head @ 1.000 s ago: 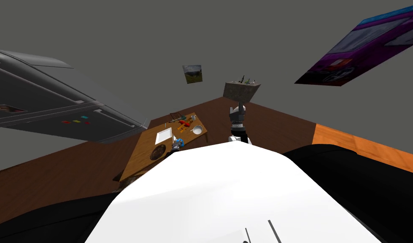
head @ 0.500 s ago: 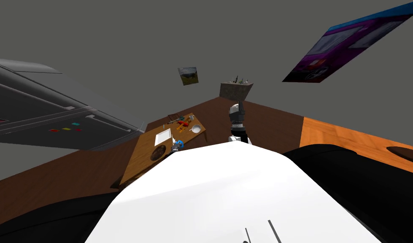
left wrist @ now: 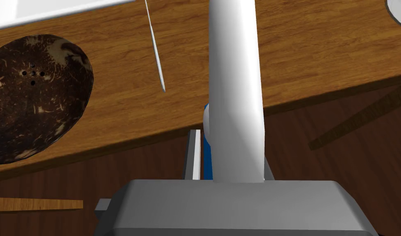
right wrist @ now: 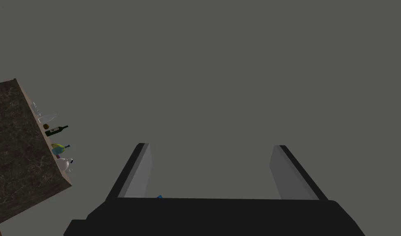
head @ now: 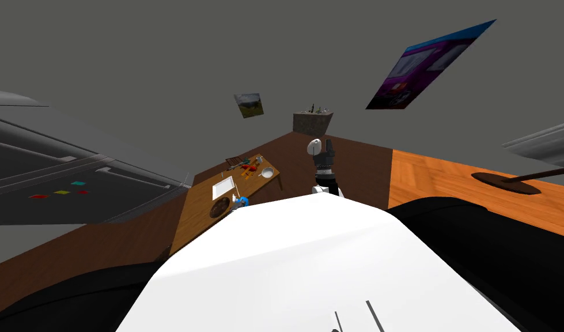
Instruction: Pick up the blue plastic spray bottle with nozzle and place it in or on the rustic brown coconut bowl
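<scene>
Now, with our left gripper [left wrist: 230, 153] clamped on the bottle [left wrist: 235, 94] above the table [left wrist: 318, 49] edge and the right gripper [right wrist: 211, 172] wide open, holding nothing, we should carry it level toward nine o'clock, over the bowl [left wrist: 35, 98], before lowering and releasing.

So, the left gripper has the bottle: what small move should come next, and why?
Probably carry the spray bottle across toward the coconut bowl before lowering it. The left gripper is shut on the bottle at the wooden table's edge, partly over the floor, and the bowl lies off to one side, apart from the bottle.
</scene>
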Controlling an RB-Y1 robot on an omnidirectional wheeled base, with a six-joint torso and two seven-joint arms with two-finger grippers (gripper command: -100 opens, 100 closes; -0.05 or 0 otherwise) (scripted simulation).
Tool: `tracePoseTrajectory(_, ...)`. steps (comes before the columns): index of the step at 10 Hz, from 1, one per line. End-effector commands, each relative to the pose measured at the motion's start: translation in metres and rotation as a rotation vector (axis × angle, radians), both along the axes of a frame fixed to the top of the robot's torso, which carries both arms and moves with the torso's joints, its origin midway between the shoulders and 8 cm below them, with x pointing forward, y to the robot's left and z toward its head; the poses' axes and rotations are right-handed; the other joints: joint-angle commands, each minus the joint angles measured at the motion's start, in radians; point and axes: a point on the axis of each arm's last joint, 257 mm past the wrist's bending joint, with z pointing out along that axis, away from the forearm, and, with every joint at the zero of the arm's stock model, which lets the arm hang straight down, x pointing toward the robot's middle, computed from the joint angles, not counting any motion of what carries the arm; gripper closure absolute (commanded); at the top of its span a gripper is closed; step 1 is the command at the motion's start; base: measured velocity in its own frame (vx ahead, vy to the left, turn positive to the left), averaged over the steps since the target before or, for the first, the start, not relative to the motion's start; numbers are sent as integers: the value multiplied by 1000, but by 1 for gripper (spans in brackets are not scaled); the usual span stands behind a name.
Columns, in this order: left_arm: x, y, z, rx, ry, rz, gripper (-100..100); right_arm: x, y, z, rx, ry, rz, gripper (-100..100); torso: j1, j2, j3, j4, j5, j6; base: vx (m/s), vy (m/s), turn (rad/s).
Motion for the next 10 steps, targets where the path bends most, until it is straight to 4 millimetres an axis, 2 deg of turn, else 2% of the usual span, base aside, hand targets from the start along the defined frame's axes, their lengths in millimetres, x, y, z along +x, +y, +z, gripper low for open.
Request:
tracePoseTrajectory(1, -12, 4, 1, -21, 10, 22, 100, 0, 0, 0, 0, 0, 0, 0, 0, 0, 0, 0, 0, 0, -125, 103, -111)
tracePoseTrajectory(5, -24, 27, 20, -52, -18, 93, 100, 0, 0, 0, 0, 0, 0, 0, -4, -11, -6, -1, -1, 0, -44, 78, -62)
tracePoseTrajectory(7, -24, 52, 45, -27, -58, 127, 100, 0, 0, 0, 0, 0, 0, 0, -5, -17, -9, -1, -2, -1, 73, 86, 60)
tracePoseTrajectory(10, -24, 75, 70, 5, -100, 153, 100, 0, 0, 0, 0, 0, 0, 0, -4, -20, -10, -2, -2, -3, 77, 86, 61)
